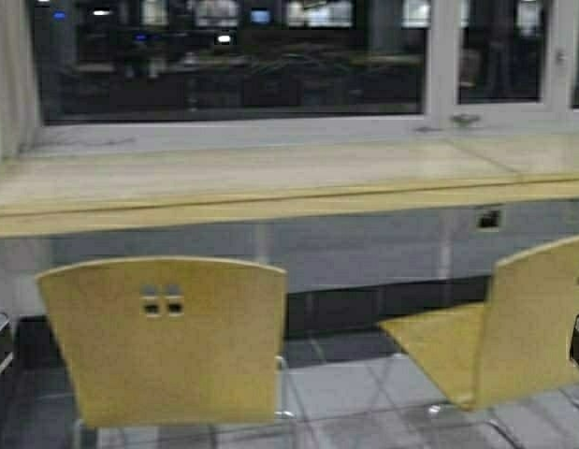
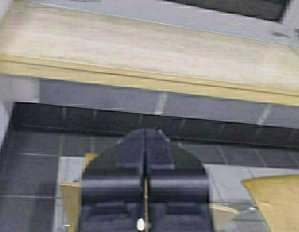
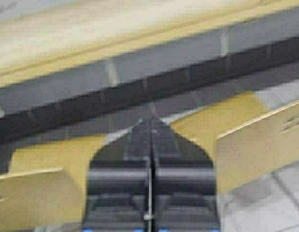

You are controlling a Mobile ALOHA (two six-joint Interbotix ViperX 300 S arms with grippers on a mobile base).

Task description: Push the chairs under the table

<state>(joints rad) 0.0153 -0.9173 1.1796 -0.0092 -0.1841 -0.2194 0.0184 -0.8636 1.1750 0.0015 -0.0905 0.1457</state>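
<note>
The table [image 1: 270,178] is a long pale beige top with a thick yellow front edge, running across the view under the window. Two tan-yellow chairs stand in front of it, out from under it. The left chair [image 1: 167,337] shows its backrest with small square cutouts. The right chair [image 1: 495,346] is turned sideways, its seat towards the left. My left gripper [image 2: 145,130] is shut and empty, held in the air facing the table [image 2: 139,48]. My right gripper [image 3: 151,120] is shut and empty, between the two chairs' backrests [image 3: 38,193] [image 3: 260,145].
A grey wall panel with a dark skirting [image 1: 364,309] runs below the table. A grey tiled floor [image 1: 345,393] lies between the chairs. A dark window [image 1: 233,56] with a white frame is behind the table. A small wall socket [image 1: 488,220] sits under the tabletop.
</note>
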